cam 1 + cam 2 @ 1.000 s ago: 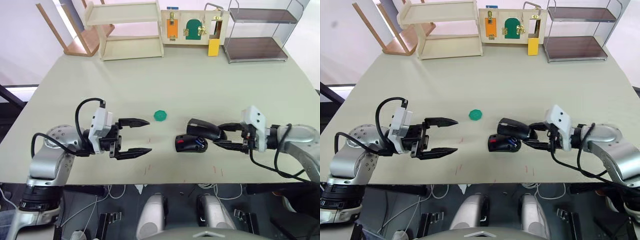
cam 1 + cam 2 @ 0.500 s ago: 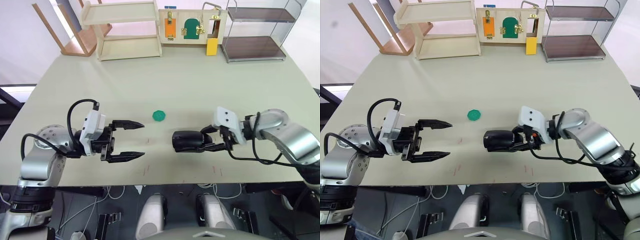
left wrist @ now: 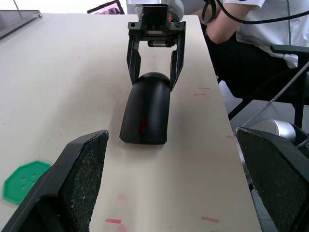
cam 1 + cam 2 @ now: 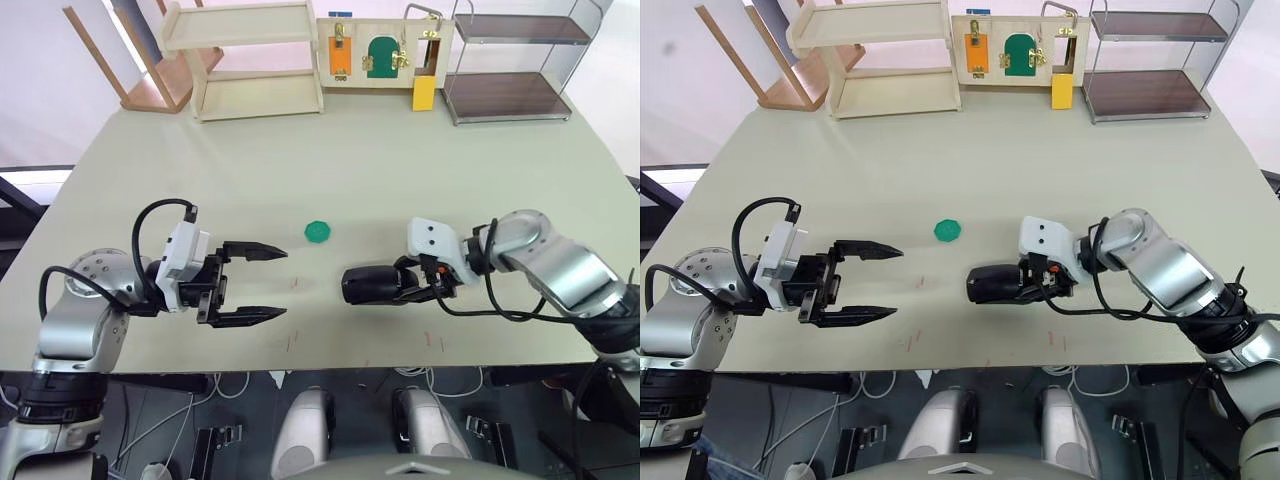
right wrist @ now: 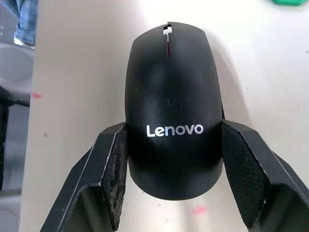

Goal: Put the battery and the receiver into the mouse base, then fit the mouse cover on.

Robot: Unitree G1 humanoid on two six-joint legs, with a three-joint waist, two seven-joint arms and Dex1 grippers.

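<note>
Nearest the front edge of the table, the left gripper hovers with its jaws spread wide and nothing between them, pointing toward 3 o'clock at the mouse. Just past it, the right gripper has its pads set at either flank of the mouse cover. They look pressed to its sides at the lettered end, so I read this as a grip on the cover.

By my judgement the task is near its finish. The cover sits squarely over the mouse base, with no battery or receiver lying loose, so both are presumably inside (hidden, so I can't confirm). What may be left is pressing the cover fully home and letting go.

The right wrist view gives the pale lettering and the red sliver at the scroll slot. The left wrist view shows the mouse's far end from the front, low on the table with its red line, and the right gripper's fingers straddling it.

Farther out, at 11 o'clock from the mouse, lies a green disc, well apart. At the back stand a wooden shelf, a latch board and a wire rack.
</note>
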